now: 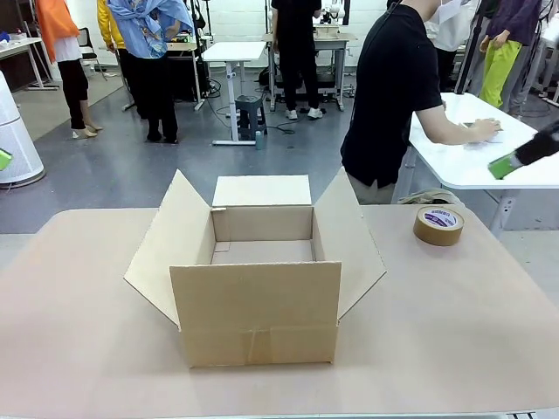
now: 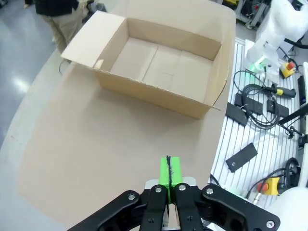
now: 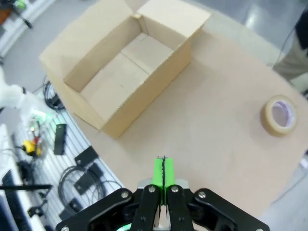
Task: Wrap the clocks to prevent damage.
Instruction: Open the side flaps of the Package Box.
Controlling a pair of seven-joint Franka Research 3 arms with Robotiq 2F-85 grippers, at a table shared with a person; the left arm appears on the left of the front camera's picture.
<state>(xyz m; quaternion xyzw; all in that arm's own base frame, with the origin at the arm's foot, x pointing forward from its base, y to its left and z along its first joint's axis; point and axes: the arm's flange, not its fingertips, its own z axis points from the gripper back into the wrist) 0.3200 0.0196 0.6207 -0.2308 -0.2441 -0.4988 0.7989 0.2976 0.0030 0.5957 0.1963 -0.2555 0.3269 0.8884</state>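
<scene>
My left pincer is closed, its two green pads pressed flat together with nothing between them. It hangs above the bare tan table at the bottom middle of the left wrist view. In the front view its green tip shows at the far left edge, at middle height.

My right pincer is closed the same way, pads meeting and gripping nothing, at the bottom middle of its own view. In the front view it sits at the right edge, above the table.

The cardboard box stands in the middle of the front view with all four flaps spread outward and its plain floor showing. From my left wrist it lies in the upper half of the frame, from my right wrist in the upper left.

A roll of brown tape lies flat on the table, right of the box and apart from it; my right wrist sees it at the right edge.

A person in black leans over a white table in the upper right.
</scene>
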